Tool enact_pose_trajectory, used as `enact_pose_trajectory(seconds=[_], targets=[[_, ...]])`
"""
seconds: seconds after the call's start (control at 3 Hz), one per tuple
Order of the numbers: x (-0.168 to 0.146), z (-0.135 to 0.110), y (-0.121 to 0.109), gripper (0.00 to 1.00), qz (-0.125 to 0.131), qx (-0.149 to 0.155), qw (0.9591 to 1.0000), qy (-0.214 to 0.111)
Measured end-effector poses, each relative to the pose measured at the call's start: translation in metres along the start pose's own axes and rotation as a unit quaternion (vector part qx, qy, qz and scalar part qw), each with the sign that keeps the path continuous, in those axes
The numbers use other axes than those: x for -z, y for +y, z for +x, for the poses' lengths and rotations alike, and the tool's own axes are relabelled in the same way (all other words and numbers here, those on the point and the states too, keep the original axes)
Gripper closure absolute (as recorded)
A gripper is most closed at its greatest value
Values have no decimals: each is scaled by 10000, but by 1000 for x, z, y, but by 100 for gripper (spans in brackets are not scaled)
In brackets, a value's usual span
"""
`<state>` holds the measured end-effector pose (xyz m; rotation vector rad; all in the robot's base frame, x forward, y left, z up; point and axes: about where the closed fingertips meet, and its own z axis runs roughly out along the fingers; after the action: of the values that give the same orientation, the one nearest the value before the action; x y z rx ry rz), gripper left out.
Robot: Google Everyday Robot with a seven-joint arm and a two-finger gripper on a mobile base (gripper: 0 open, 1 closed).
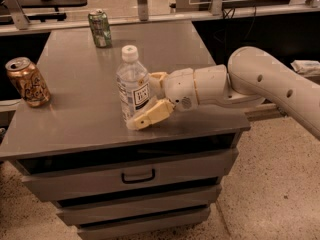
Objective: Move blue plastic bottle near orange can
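The robot's white, rounded arm (272,81) reaches in from the right edge of the view and runs leftward, low over the right side of the grey metal bench (85,129) with drawers below. Its thick outer link slopes down to a narrower wrist section, which lies nearly level just above the bench top.

At the end of the wrist, the tool (143,100) is spread apart and straddles the tall clear blue plastic bottle (131,81) with a white cap and a white label. One tan finger (150,116) slants down across the near side of the bottle's base, its tip almost on the bench. The other shows only as a short stub at the bottle's far right side. The tool is released, not clenched on the bottle.

The bottle stands upright near the middle of the bench. The shiny copper-orange soda can (27,81) stands upright by the left edge, well apart from the bottle. A green patterned can (100,28) stands at the far side.
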<state>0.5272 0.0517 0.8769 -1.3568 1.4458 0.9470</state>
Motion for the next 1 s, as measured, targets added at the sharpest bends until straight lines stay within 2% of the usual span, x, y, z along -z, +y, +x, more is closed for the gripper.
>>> enact_pose_trajectory(seconds=[0.33,0.67,1.0], targets=[[-5,-8,-6,40,29,-120,9994,-310],[-2,-19,-14,63,85,-152,9987,-477],[34,-50,-36,94,456,119,9971,-605]])
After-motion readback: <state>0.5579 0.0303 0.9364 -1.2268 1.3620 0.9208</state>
